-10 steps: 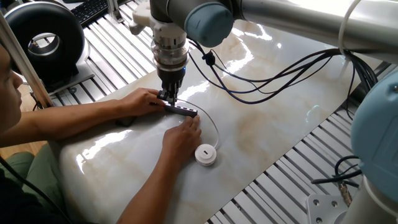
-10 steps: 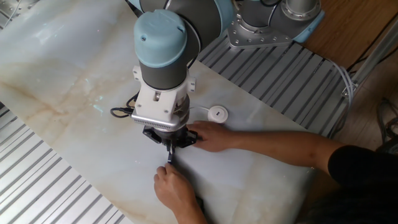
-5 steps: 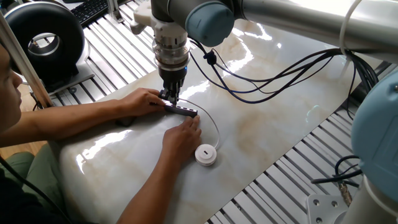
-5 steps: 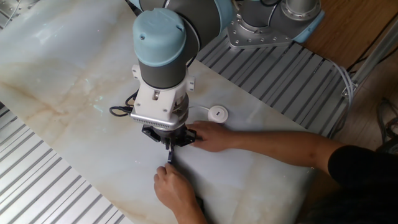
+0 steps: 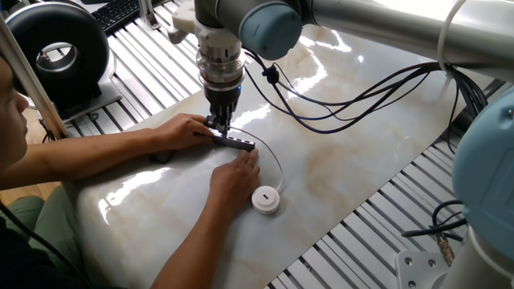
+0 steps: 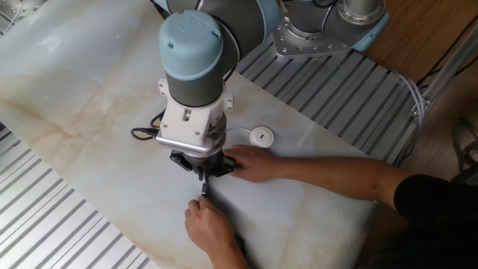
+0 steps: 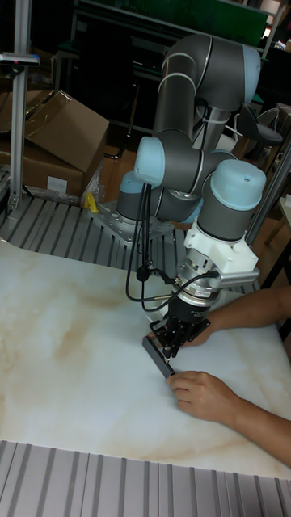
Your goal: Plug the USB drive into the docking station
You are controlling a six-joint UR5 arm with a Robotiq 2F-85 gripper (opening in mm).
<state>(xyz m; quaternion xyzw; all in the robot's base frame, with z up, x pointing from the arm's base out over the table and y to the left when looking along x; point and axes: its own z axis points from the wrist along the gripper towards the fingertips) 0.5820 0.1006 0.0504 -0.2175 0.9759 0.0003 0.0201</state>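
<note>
The docking station (image 5: 234, 142) is a slim dark-grey bar lying on the marble table, also visible as the docking station (image 7: 158, 355) in the tall view. The USB drive (image 5: 266, 199) is a white round puck in front of it, seen as the USB drive (image 6: 261, 135) in the other fixed view. Its thin white cable (image 5: 278, 164) arcs up to my fingertips. My gripper (image 5: 218, 122) points straight down at the bar's left end, its fingers closed on the cable's small plug. The same gripper (image 6: 203, 176) (image 7: 171, 344) leaves the bar's ports in view.
A person's two hands are on the table: one hand (image 5: 183, 131) steadies the bar's left end beside my fingers, the other hand (image 5: 236, 173) rests just in front of the bar. Black robot cables (image 5: 337, 104) hang over the table's middle. Slatted metal borders (image 5: 377, 233) surround the marble.
</note>
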